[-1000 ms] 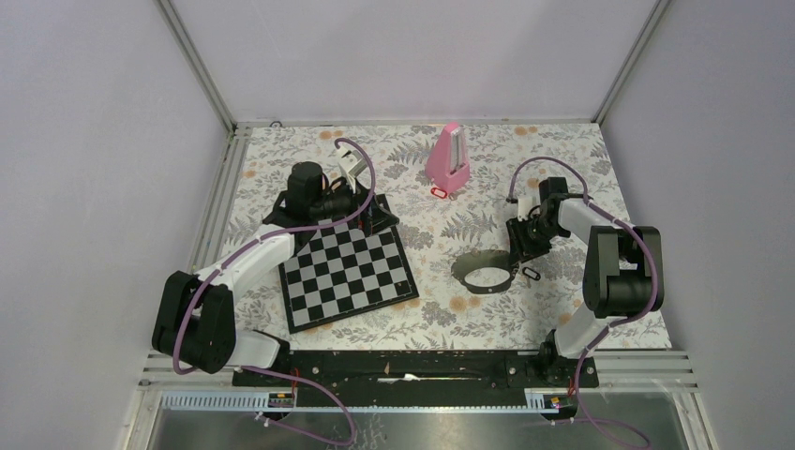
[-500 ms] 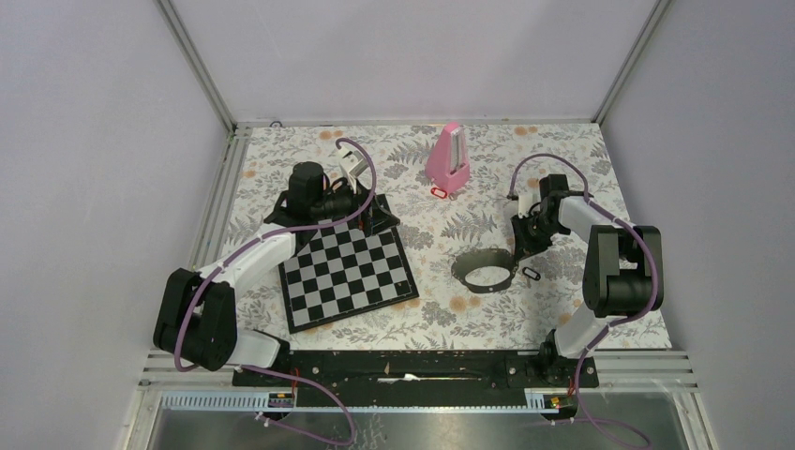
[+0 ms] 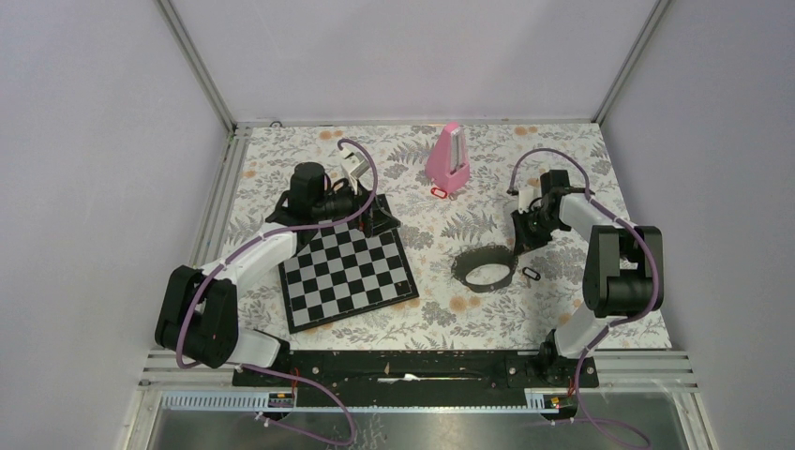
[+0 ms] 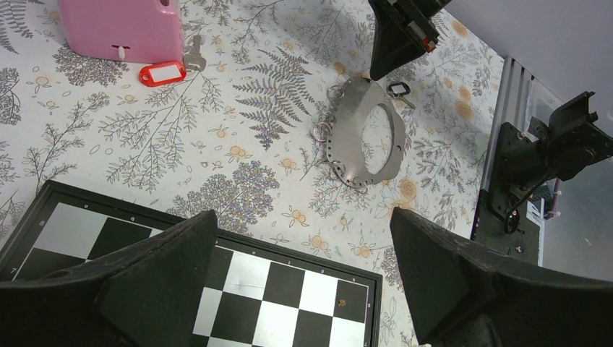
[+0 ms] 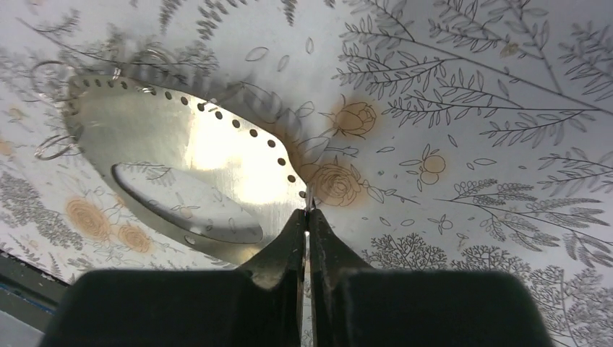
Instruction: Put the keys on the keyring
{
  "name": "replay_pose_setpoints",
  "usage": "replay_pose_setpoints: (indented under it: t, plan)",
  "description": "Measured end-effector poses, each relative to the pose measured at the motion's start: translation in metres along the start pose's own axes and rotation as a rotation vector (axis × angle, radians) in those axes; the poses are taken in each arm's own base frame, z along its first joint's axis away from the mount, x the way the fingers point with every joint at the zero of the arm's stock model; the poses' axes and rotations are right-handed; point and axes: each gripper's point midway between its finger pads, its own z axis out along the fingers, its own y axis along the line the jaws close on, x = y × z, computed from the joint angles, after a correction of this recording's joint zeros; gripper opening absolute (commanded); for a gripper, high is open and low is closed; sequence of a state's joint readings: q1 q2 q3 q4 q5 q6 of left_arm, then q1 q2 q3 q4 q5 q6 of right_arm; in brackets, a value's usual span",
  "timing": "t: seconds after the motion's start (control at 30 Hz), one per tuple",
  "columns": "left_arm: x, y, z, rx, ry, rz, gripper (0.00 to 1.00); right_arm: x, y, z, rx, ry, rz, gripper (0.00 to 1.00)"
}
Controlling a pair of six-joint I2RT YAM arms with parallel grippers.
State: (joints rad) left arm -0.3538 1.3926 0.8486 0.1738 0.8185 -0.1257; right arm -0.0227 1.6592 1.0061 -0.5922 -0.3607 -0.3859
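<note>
The right gripper (image 5: 306, 220) has its two black fingers pressed together on the rim of the keyring (image 5: 181, 137), a flat, shiny pale-silver metal loop with small holes along its edge. Several small wire rings (image 5: 49, 144) hang on the opposite side of the loop. Just beside the loop, near this gripper, a key with a dark oval tag (image 4: 397, 89) lies on the flower-patterned table (image 3: 272, 159). Only the other key is well apart from the keyring. The key with a red plastic head (image 4: 163, 73) lies just beside the foot of the tall pink metronome (image 4: 119, 25). The left gripper (image 4: 302, 217) hangs with its fingers wide apart over the far edge of the black-and-white chessboard (image 3: 347, 272).
</note>
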Motion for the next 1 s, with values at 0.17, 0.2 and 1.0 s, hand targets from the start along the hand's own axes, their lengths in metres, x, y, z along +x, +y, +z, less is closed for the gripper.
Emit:
replay_pose_setpoints:
  t: [0.17,0.2,1.0]
  plan:
    - [0.000,-0.003,0.000,0.025,0.003,0.037,0.99,-0.022,0.014,-0.027,-0.020,-0.129,-0.078,0.00]
    - [0.000,-0.003,0.000,0.030,0.003,0.044,0.99,-0.028,0.018,-0.033,-0.027,-0.162,-0.097,0.00]
    - [-0.062,-0.086,0.029,0.275,0.003,0.402,0.68,-0.094,0.165,-0.169,-0.519,-0.787,-0.600,0.00]
